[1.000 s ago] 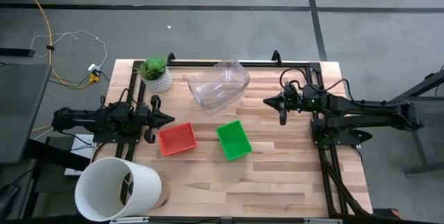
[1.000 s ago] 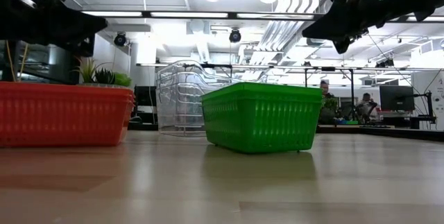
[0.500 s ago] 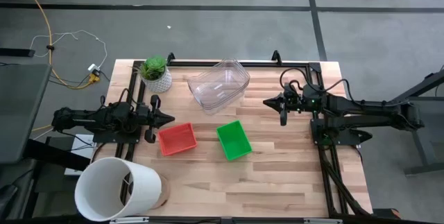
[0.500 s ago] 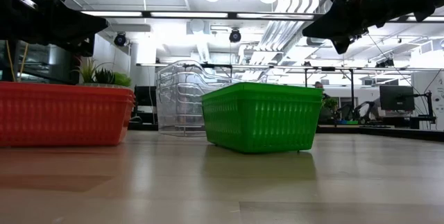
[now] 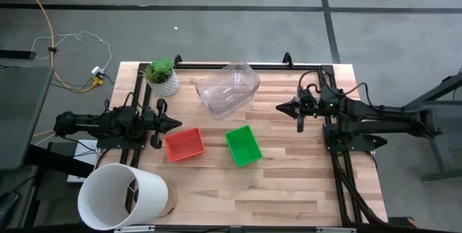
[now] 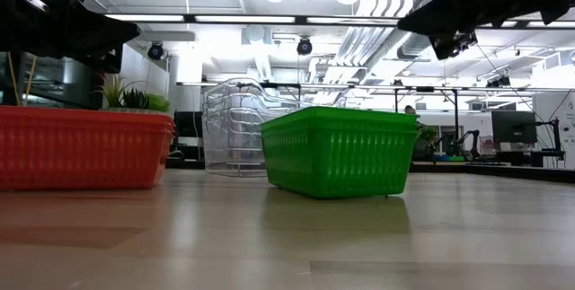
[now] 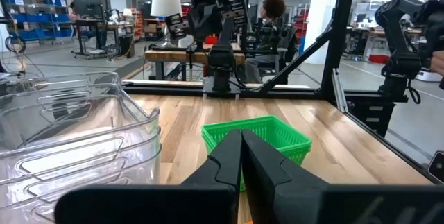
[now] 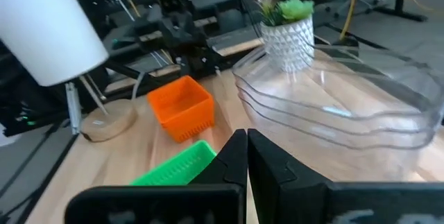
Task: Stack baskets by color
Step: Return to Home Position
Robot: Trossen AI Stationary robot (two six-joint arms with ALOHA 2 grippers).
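Overhead, nested clear tubs point(image 5: 228, 87) are seen on the desk point(image 5: 289, 182). Near the tubs, a red basket point(image 5: 184, 144) and a green basket point(image 5: 242, 146) are set side by side. Either side of the tubs, the left end effector point(image 5: 173, 123) and right end effector point(image 5: 283, 107) are held pressed together, empty. The homing move is best made high, clear of the tubs.

I work this rig from afar, and it is plainly a robotics lab in an open industrial hall. Bare ceiling ducts point(image 6: 377, 43) and strip lights point(image 6: 153, 18) run overhead. A loose yellow cable point(image 5: 46, 20) crosses the grey concrete floor point(image 5: 216, 24). Past my wooden counter point(image 5: 289, 182) I see blue storage bins point(image 7: 28, 17) on shelving, a monitor point(image 6: 512, 127), another dark robot arm point(image 7: 402, 37), and a person point(image 7: 274, 9) seated at a bench.
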